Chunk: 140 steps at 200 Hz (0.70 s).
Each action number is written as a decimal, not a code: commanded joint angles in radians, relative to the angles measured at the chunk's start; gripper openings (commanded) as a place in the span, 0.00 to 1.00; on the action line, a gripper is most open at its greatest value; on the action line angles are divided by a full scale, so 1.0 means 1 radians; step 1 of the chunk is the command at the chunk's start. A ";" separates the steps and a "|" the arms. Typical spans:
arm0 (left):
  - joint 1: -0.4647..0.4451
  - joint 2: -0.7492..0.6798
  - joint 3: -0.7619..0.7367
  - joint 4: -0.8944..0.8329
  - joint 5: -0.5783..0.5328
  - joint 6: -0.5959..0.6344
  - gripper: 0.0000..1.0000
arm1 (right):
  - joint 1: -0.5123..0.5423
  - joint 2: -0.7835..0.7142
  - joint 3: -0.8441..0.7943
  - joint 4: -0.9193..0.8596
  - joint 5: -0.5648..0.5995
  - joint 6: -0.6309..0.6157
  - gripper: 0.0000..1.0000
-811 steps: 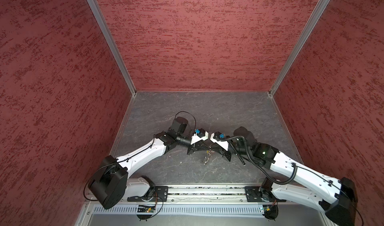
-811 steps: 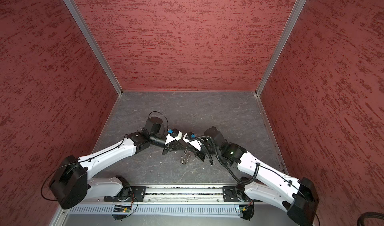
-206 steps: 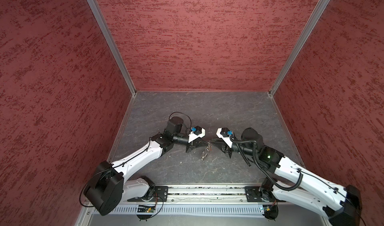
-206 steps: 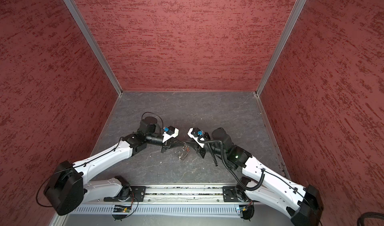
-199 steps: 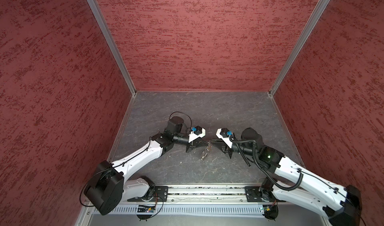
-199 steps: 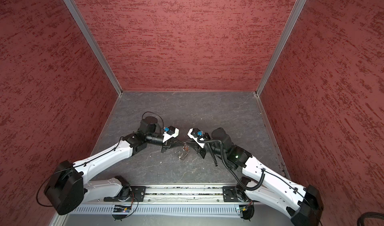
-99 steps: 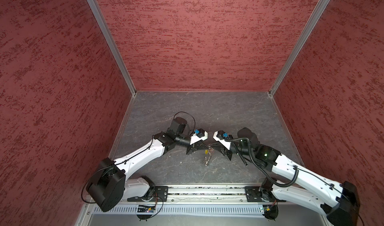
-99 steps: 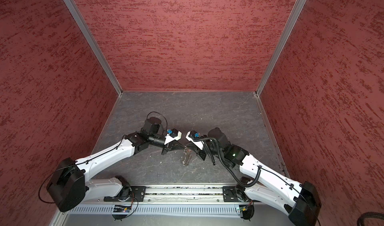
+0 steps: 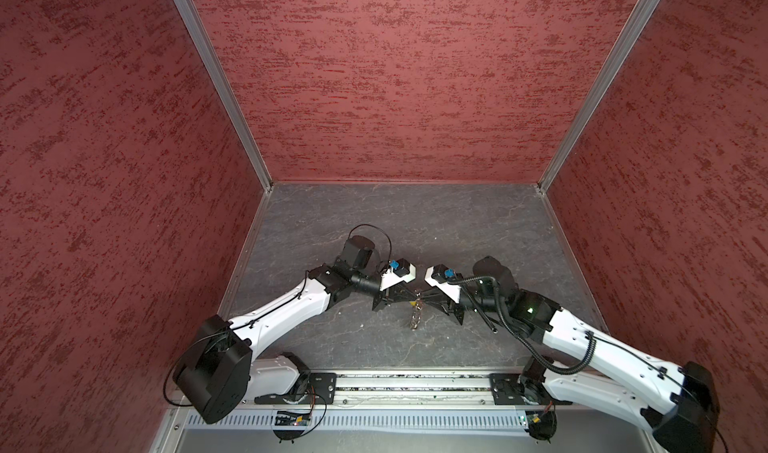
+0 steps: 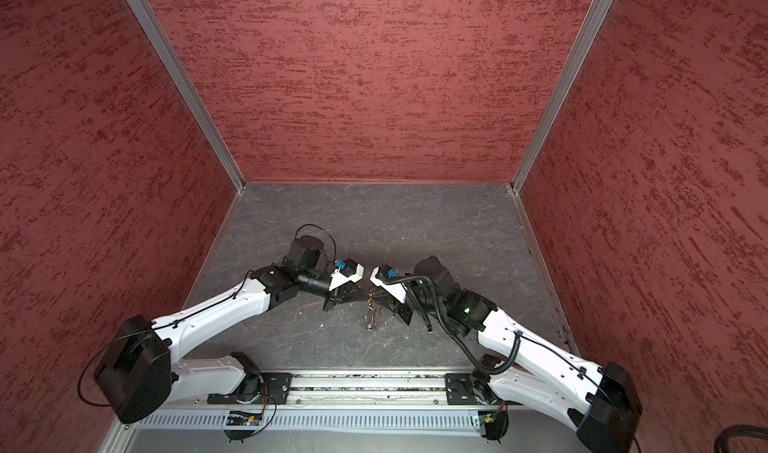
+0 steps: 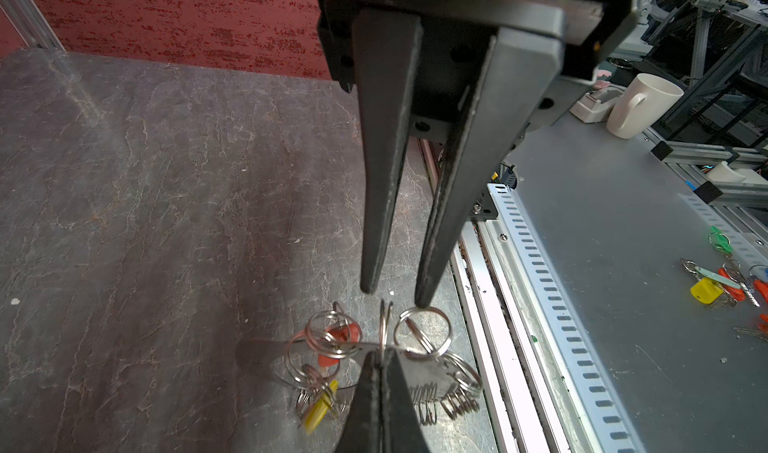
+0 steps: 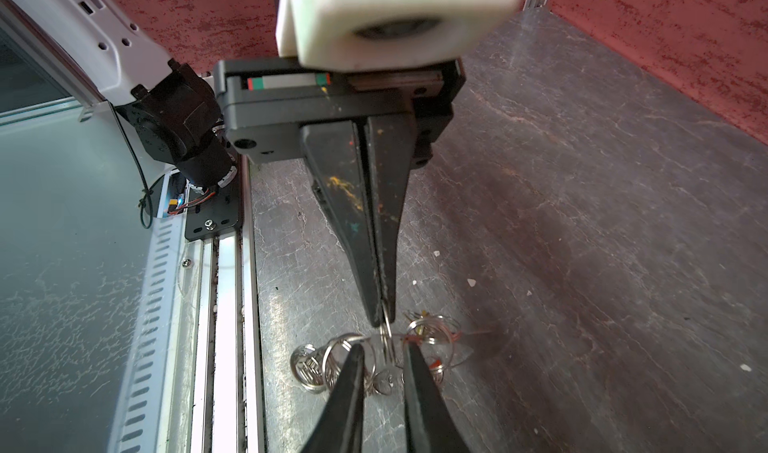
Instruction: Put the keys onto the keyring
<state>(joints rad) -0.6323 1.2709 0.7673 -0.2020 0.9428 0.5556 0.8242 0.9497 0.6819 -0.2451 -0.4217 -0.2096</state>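
Observation:
The keyring [image 11: 424, 332], a chain of linked silver rings, hangs just above the grey floor in the middle, seen in both top views [image 9: 414, 318] [image 10: 371, 316]. My left gripper [image 11: 380, 353] [image 9: 409, 299] is shut on one ring, which stands edge-on between its tips [image 12: 385, 326]. A red key [image 11: 337, 338] and a yellow key [image 11: 321, 408] dangle among the rings. My right gripper [image 12: 383, 347] [image 11: 395, 297] faces the left one tip to tip. It is open, with one finger on each side of the pinched ring and a small gap to it.
Red walls close the back and both sides [image 9: 395, 76]. The arms' silver base rail [image 9: 415, 384] runs along the front edge. Outside on the grey bench stand a white mug [image 11: 642, 103] and several loose coloured keys [image 11: 708, 291].
Both arms have barely moved. The right gripper's tips, already close to the left gripper a second ago, now straddle the ring it holds.

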 commanded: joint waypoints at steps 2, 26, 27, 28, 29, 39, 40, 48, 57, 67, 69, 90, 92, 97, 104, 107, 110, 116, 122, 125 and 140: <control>-0.004 -0.002 0.031 0.024 0.027 0.014 0.00 | 0.009 0.006 0.035 -0.003 -0.017 -0.001 0.20; -0.003 -0.004 0.029 0.031 0.040 0.014 0.00 | 0.011 0.015 0.033 0.020 -0.014 0.002 0.16; -0.004 -0.004 0.029 0.030 0.040 0.014 0.00 | 0.012 0.015 0.033 0.021 -0.014 0.003 0.15; -0.003 -0.003 0.029 0.030 0.040 0.014 0.00 | 0.012 0.015 0.033 0.022 -0.015 0.004 0.15; -0.003 -0.003 0.029 0.030 0.040 0.014 0.00 | 0.012 0.015 0.031 0.022 -0.015 0.005 0.15; -0.003 -0.002 0.028 0.029 0.040 0.014 0.00 | 0.012 0.017 0.030 0.028 -0.019 0.007 0.14; -0.003 -0.002 0.028 0.030 0.040 0.015 0.00 | 0.012 0.017 0.030 0.028 -0.019 0.007 0.13; -0.005 -0.002 0.028 0.029 0.040 0.015 0.00 | 0.012 0.019 0.030 0.029 -0.019 0.006 0.12; -0.006 -0.002 0.029 0.031 0.039 0.014 0.00 | 0.013 0.021 0.031 0.029 -0.019 0.006 0.10; -0.006 -0.003 0.027 0.034 0.040 0.013 0.00 | 0.013 0.023 0.030 0.030 -0.020 0.006 0.07; -0.006 -0.002 0.027 0.035 0.039 0.012 0.00 | 0.013 0.023 0.032 0.030 -0.020 0.006 0.06; -0.002 -0.005 0.022 0.051 0.042 0.005 0.00 | 0.013 0.021 0.031 0.035 -0.016 0.008 0.00; -0.001 -0.006 0.022 0.054 0.043 0.003 0.00 | 0.014 0.019 0.031 0.036 -0.014 0.008 0.00; 0.003 -0.012 0.014 0.071 0.048 -0.006 0.00 | 0.014 0.016 0.030 0.039 -0.013 0.011 0.00; 0.013 -0.021 0.000 0.110 0.061 -0.029 0.02 | 0.013 0.010 0.024 0.044 -0.006 0.017 0.00; 0.018 -0.024 -0.007 0.130 0.069 -0.041 0.03 | 0.013 0.006 0.022 0.048 -0.001 0.020 0.00; 0.021 -0.028 -0.013 0.145 0.073 -0.051 0.04 | 0.013 0.003 0.019 0.053 0.006 0.024 0.00; 0.030 -0.037 -0.024 0.178 0.086 -0.073 0.07 | 0.012 -0.006 0.013 0.062 0.022 0.030 0.00; 0.037 -0.044 -0.037 0.208 0.095 -0.092 0.10 | 0.011 -0.018 0.005 0.080 0.040 0.040 0.00; 0.041 -0.047 -0.042 0.223 0.098 -0.103 0.11 | 0.010 -0.023 -0.002 0.089 0.048 0.045 0.00; 0.055 -0.057 -0.066 0.291 0.115 -0.144 0.16 | -0.005 -0.057 -0.038 0.163 0.049 0.083 0.00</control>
<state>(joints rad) -0.5999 1.2526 0.7315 -0.0818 0.9897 0.4923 0.8299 0.9466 0.6750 -0.2035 -0.3988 -0.1780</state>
